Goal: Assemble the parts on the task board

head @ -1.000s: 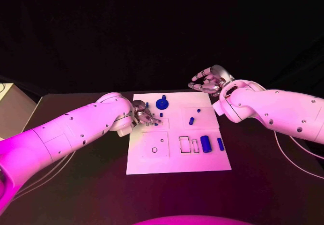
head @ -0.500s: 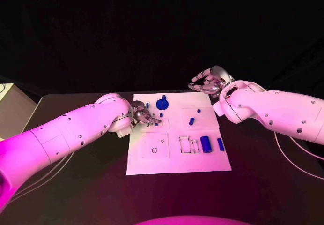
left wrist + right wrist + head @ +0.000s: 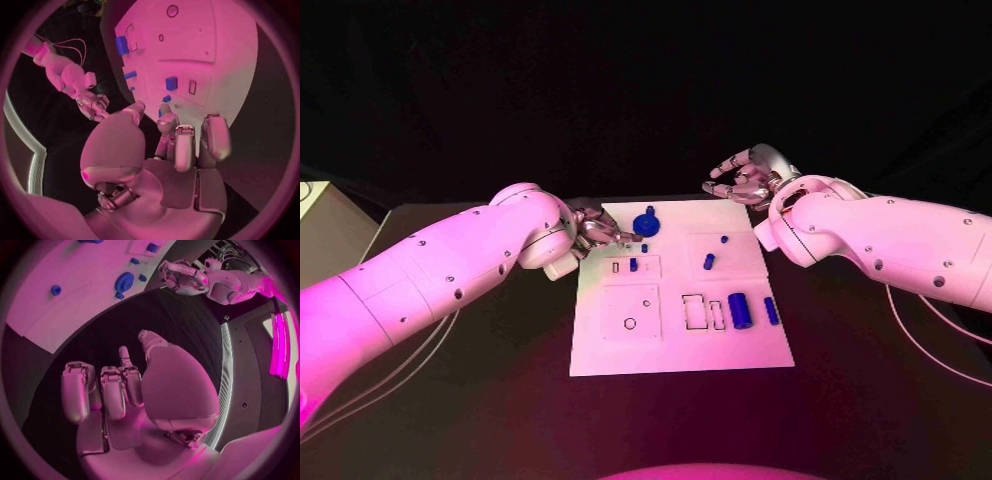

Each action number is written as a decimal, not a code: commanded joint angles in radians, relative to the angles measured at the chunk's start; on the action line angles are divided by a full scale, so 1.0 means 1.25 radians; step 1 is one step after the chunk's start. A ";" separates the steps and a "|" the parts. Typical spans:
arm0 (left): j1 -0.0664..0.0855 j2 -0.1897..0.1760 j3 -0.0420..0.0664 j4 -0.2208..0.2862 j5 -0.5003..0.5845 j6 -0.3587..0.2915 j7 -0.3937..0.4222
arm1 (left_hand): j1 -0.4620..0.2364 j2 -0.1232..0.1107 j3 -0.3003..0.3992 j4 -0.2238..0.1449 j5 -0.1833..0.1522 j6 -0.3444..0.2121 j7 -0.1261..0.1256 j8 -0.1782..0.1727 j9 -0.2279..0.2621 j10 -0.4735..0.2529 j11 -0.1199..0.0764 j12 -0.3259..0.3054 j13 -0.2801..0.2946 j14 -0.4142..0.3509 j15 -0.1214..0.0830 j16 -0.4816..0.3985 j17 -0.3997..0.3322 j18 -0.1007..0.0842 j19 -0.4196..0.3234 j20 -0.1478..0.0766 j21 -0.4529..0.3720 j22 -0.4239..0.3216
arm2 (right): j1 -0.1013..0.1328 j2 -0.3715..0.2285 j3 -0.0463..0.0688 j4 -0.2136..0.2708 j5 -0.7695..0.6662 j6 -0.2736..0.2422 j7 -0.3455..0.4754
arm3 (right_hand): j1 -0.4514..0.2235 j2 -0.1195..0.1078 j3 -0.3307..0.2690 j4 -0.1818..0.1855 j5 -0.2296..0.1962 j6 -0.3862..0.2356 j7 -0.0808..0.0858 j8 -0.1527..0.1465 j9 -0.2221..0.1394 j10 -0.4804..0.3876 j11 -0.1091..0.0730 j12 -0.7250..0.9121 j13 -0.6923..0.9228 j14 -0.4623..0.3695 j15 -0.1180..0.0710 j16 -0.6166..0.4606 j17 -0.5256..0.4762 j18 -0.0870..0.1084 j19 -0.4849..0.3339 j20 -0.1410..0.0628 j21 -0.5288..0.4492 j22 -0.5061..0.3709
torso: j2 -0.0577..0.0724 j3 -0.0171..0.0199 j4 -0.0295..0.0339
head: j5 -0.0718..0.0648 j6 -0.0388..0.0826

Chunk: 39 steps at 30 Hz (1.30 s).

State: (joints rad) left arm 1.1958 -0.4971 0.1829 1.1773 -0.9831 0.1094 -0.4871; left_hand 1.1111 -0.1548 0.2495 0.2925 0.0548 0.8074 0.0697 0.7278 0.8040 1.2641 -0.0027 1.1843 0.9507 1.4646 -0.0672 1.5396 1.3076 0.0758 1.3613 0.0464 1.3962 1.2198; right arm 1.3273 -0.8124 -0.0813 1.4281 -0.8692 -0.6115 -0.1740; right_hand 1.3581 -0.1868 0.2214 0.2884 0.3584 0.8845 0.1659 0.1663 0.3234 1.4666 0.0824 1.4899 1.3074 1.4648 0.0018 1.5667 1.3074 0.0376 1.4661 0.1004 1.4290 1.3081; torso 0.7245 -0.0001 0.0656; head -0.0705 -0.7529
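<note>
The white task board (image 3: 678,345) lies mid-table and also appears in the left wrist view (image 3: 212,45) and the right wrist view (image 3: 75,285). On it are a round blue part (image 3: 646,220) (image 3: 124,281), a small blue part (image 3: 633,264) (image 3: 171,82) beside a slot, a tiny one (image 3: 643,247), two more small parts (image 3: 708,260) (image 3: 724,238), a thick blue cylinder (image 3: 740,308) and a slim one (image 3: 770,308). My left hand (image 3: 599,228) (image 3: 169,150) hovers at the board's far left corner, fingers loosely bent, holding nothing. My right hand (image 3: 744,175) (image 3: 125,390) hangs empty beyond the far edge.
Outlined recesses (image 3: 694,310) and a small round hole (image 3: 629,321) mark the board's near half. The black table (image 3: 473,400) surrounds the board. A pale box (image 3: 322,235) stands at the table's far left.
My left hand has drawn back from the board's left side toward its far left corner, uncovering the small blue part beside the slot. The right hand has not moved.
</note>
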 commanded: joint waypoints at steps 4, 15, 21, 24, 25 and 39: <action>0.001 -0.012 0.028 0.000 0.013 -0.009 0.016 | 0.042 0.021 -0.012 -0.001 -0.003 -0.022 0.012 -0.030 -0.016 -0.051 0.011 -0.052 -0.073 0.062 0.014 -0.015 0.147 0.008 -0.023 0.010 -0.021 -0.029 | 0.000 -0.002 0.000 0.001 -0.006 0.006 0.010 | -0.008 -0.001 0.006 -0.001 0.003 -0.006 0.002 0.001 -0.001 0.016 0.000 0.003 0.148 0.084 0.001 0.002 0.207 -0.001 0.047 -0.001 -0.002 0.103 | 0.000 0.0002 0.0004 | 0.000 0.006; 0.008 -0.003 0.046 -0.066 -0.047 -0.030 0.037 | 0.086 0.037 -0.011 -0.001 -0.003 -0.038 0.031 -0.077 -0.056 -0.097 0.027 -0.103 -0.147 0.050 0.029 -0.035 0.118 0.015 -0.045 0.023 -0.042 -0.062 | 0.000 -0.006 0.000 0.004 -0.005 0.004 0.015 | -0.009 -0.002 0.007 -0.001 0.004 -0.006 0.002 0.001 -0.001 0.015 0.000 0.002 0.148 0.084 0.001 0.002 0.207 -0.001 0.047 -0.001 -0.002 0.103 | 0.005 -0.0007 -0.0004 | 0.003 0.021; 0.020 0.021 0.048 -0.121 -0.091 -0.034 0.043 | 0.085 0.038 -0.012 0.000 -0.003 -0.036 0.031 -0.078 -0.058 -0.096 0.028 -0.101 -0.145 0.050 0.029 -0.034 0.119 0.015 -0.044 0.024 -0.042 -0.061 | 0.000 -0.009 0.000 0.009 -0.004 0.003 0.016 | -0.009 -0.002 0.007 -0.001 0.004 -0.006 0.002 0.001 -0.001 0.015 0.000 0.002 0.148 0.084 0.001 0.002 0.207 -0.001 0.047 -0.001 -0.002 0.103 | 0.012 -0.0011 -0.0017 | 0.009 0.030; 0.026 0.034 0.048 -0.147 -0.111 -0.028 0.042 | 0.079 0.039 -0.015 0.001 -0.003 -0.035 0.032 -0.081 -0.061 -0.096 0.029 -0.102 -0.148 0.050 0.030 -0.034 0.118 0.015 -0.044 0.024 -0.042 -0.062 | 0.001 -0.011 0.001 0.012 -0.004 0.002 0.017 | -0.008 -0.001 0.009 -0.001 0.004 -0.006 0.002 0.001 -0.001 0.016 0.000 0.002 0.148 0.084 0.001 0.002 0.207 -0.001 0.047 -0.001 -0.002 0.103 | 0.017 -0.0018 -0.0024 | 0.011 0.034; 0.028 0.039 0.048 -0.156 -0.116 -0.026 0.042 | 0.076 0.040 -0.016 0.002 -0.003 -0.035 0.033 -0.082 -0.063 -0.097 0.029 -0.103 -0.149 0.050 0.030 -0.034 0.118 0.015 -0.044 0.025 -0.043 -0.063 | 0.001 -0.011 0.001 0.014 -0.005 0.002 0.017 | -0.008 -0.001 0.009 -0.001 0.004 -0.006 0.002 0.001 -0.001 0.016 0.000 0.002 0.148 0.084 0.001 0.002 0.207 -0.001 0.047 -0.001 -0.002 0.103 | 0.017 -0.0018 -0.0024 | 0.011 0.034; 0.045 0.084 0.047 -0.227 -0.130 0.015 0.038 | 0.067 0.039 -0.024 0.000 -0.003 -0.038 0.035 -0.091 -0.072 -0.099 0.031 -0.105 -0.155 0.050 0.032 -0.033 0.120 0.015 -0.043 0.026 -0.043 -0.061 | 0.006 -0.014 0.003 0.021 -0.008 -0.001 0.018 | -0.008 -0.001 0.010 -0.002 0.006 -0.006 0.002 0.001 -0.001 0.015 0.000 0.002 0.147 0.084 0.001 0.001 0.206 -0.001 0.047 -0.001 -0.002 0.102 | 0.032 -0.0034 -0.0029 | 0.005 0.043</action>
State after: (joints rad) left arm 1.2502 -0.3957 0.2412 0.8963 -1.1298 0.0948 -0.4504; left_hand 1.2018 -0.1061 0.2261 0.2910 0.0549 0.7612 0.1089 0.6166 0.7149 1.1471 0.0358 1.0571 0.7580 1.4651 -0.0317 1.5022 1.3076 0.0759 1.3112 0.0751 1.3465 1.1430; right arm 1.3339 -0.8295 -0.0792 1.4515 -0.8692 -0.6133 -0.1650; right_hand 1.3581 -0.1869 0.2298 0.2857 0.3624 0.8819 0.1685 0.1663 0.3233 1.4666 0.0824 1.4899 1.3074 1.4648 0.0018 1.5667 1.3074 0.0377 1.4661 0.1004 1.4290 1.3076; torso 0.7597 -0.0040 0.0623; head -0.0639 -0.7015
